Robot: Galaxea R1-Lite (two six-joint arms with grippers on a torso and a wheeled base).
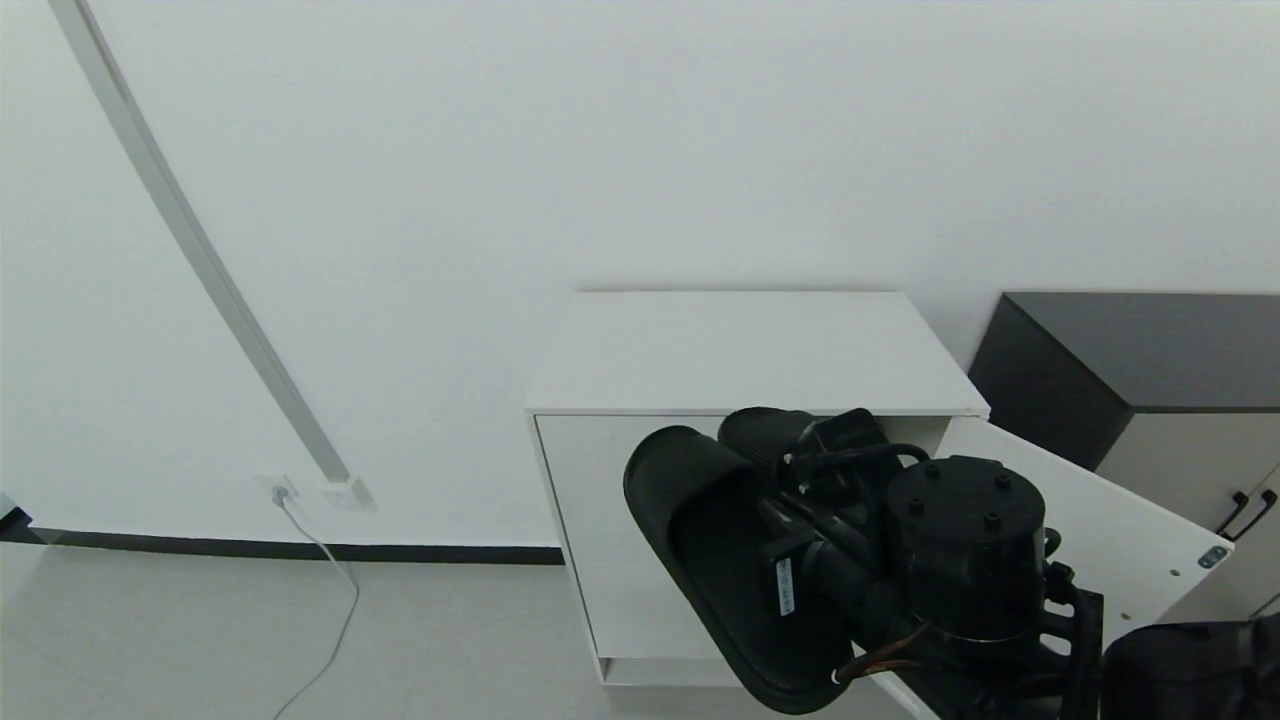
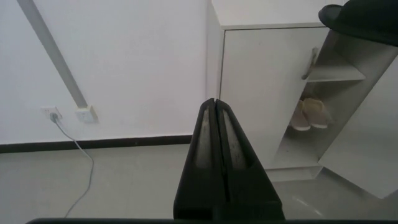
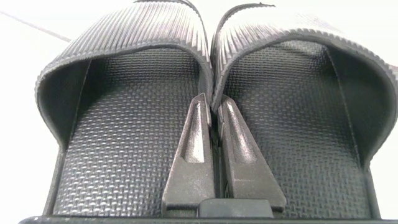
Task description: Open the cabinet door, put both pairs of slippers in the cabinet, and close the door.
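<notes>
My right gripper point(image 3: 214, 102) is shut on a pair of black slippers point(image 3: 124, 155), pinching their two inner edges together. In the head view the black slippers point(image 1: 700, 540) hang footbeds outward in front of the white cabinet point(image 1: 740, 350), level with its front. The cabinet's right door point(image 1: 1100, 530) stands open; the left door is closed. A beige pair of slippers point(image 2: 311, 115) sits on a lower shelf inside the cabinet point(image 2: 261, 93). My left gripper point(image 2: 214, 102) is shut on nothing, low and back from the cabinet, left of its opening. A black slipper's toe point(image 2: 360, 15) shows above the shelves.
A dark grey cabinet point(image 1: 1150, 350) with black handles point(image 1: 1245, 515) stands right of the open door. A wall socket with a white cable point(image 1: 285, 492) and a slanted wall trunking point(image 1: 200, 250) are at the left. Bare floor point(image 1: 200, 640) lies left of the white cabinet.
</notes>
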